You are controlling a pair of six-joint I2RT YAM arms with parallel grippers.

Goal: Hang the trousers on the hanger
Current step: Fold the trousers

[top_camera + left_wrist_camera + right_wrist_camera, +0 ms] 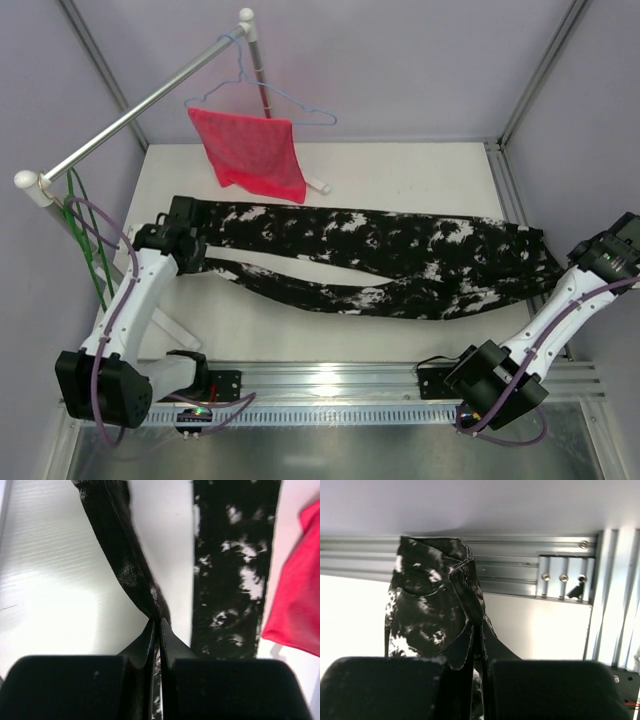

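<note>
Top external: fingertips of the left gripper [188,226] and the right gripper [563,264] are buried in cloth and cannot be made out; the hanger [84,240], thin and green, hangs outboard of the left gripper, half tangled behind a purple cable, its hook unclear. The trousers [380,255] stretch across the white table [420,165] from one gripper to the other, both legs lying slack between them. Beyond the left gripper, a red cloth [255,150] hangs on a pale blue hanger [268,95] from a metal rail [140,105]. Left wrist: the finger bases are cropped by the bottom edge. Ahead and to the side lies one trouser leg, the red cloth past it. Jaws are pressed together on a twisted fold of the trousers [125,565], which rises from the tips. Right wrist: the fingers show plainly in front of the cloth. An aluminium frame [520,555] runs ahead of the tool. Jaws are clamped on a bunched seam of the trousers [430,605], the fabric standing up in front of the tips.
</note>
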